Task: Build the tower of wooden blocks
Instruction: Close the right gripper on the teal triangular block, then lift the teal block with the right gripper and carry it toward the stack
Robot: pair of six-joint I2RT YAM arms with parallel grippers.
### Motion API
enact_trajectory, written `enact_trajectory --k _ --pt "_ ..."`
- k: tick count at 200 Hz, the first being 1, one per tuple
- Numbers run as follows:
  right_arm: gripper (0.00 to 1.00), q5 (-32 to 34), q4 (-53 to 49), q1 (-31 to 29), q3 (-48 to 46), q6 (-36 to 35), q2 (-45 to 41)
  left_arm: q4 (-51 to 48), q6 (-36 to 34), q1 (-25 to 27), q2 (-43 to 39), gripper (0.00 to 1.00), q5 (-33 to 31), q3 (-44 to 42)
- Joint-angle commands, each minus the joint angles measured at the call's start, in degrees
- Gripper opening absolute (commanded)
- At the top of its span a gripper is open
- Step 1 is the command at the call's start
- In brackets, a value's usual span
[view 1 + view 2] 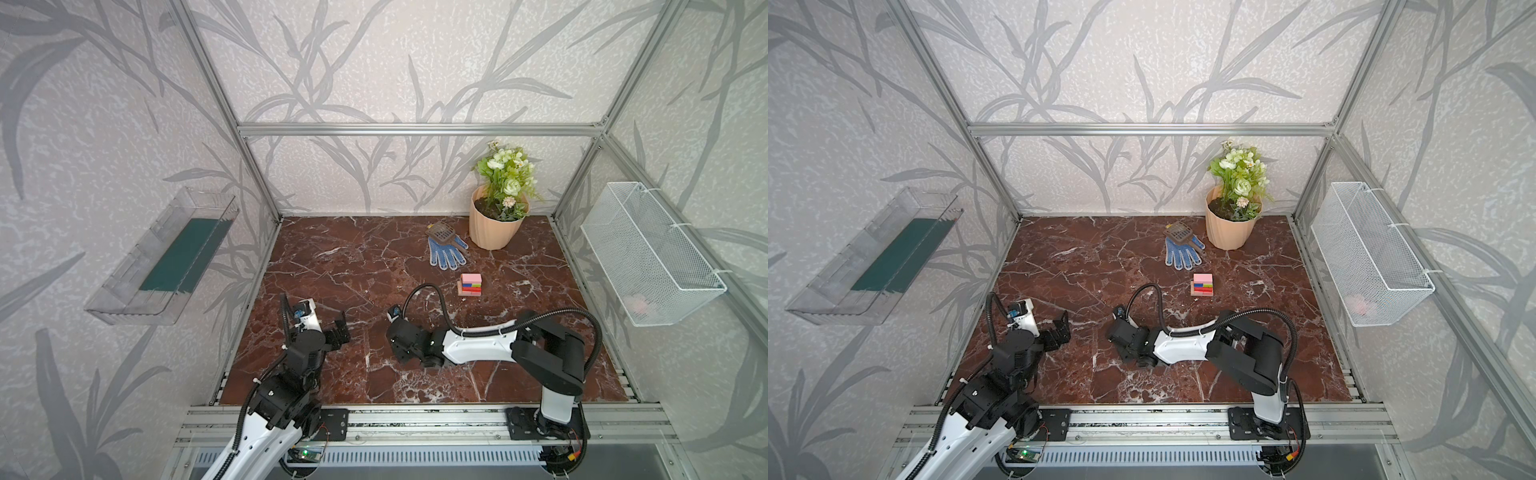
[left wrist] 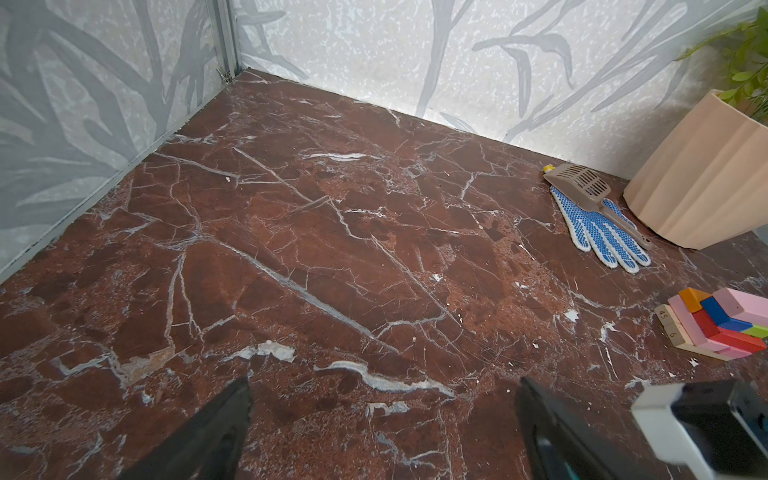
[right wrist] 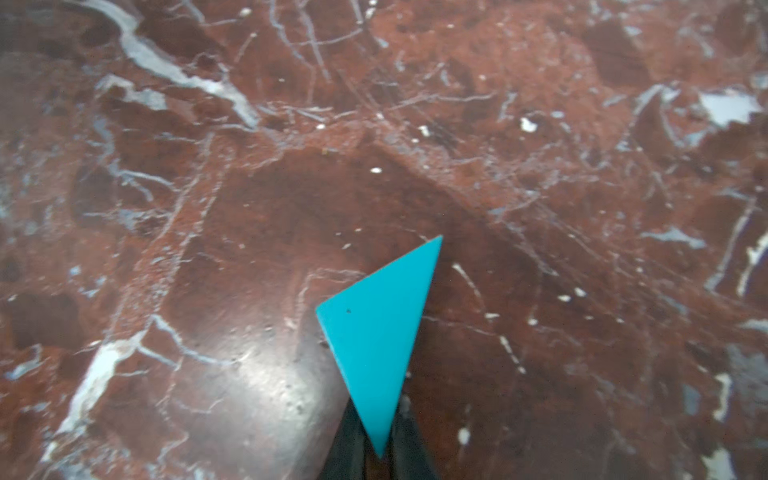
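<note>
The tower (image 1: 470,284) (image 1: 1202,284) stands right of the table's middle as a low stack of wood blocks: tan bars at the base, red, blue, lime and orange pieces above, and pink on top. The left wrist view also catches the tower (image 2: 723,328). My right gripper (image 3: 378,440) is shut on the narrow tip of a teal wedge (image 3: 378,332), just above the marble. In both top views the right gripper (image 1: 401,353) (image 1: 1121,349) sits low at the centre front and hides the wedge. My left gripper (image 1: 338,332) (image 2: 384,386) is open and holds nothing, at the front left.
A peach flowerpot (image 1: 496,226) with white flowers stands at the back right. Beside it lie a blue dotted glove (image 1: 446,251) and a brown scoop (image 1: 441,232). A white wire basket (image 1: 648,257) hangs on the right wall and a clear bin (image 1: 162,257) on the left wall.
</note>
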State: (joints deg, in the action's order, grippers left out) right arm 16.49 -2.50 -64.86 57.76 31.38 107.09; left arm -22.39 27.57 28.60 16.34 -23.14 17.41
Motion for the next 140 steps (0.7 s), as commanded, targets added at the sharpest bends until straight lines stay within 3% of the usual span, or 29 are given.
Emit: enact_trajectory --k 1,33,54,110,140 --pt "0.18 2.04 -3.13 0.96 -0.89 2.72 -2.56 -0.99 1.03 0.03 0.16 0.99 -1.81 1.34" --pt "0.46 -0.73 -1.31 0.97 -0.09 1.28 -1.87 -1.1 1.01 0.01 -0.08 0.99 -1.74 1.35" --pt "0.52 -0.92 -2.63 1.03 2.72 0.55 0.02 -1.07 0.98 0.04 -0.01 0.99 -1.63 1.3" --pt "0.51 1.43 -8.32 2.18 10.08 1.23 4.9 -1.07 0.99 0.04 -0.21 0.99 -1.55 1.31" --pt "0.39 1.81 -10.05 2.12 12.15 1.58 6.51 -1.07 0.99 0.01 -0.18 0.99 -1.53 1.27"
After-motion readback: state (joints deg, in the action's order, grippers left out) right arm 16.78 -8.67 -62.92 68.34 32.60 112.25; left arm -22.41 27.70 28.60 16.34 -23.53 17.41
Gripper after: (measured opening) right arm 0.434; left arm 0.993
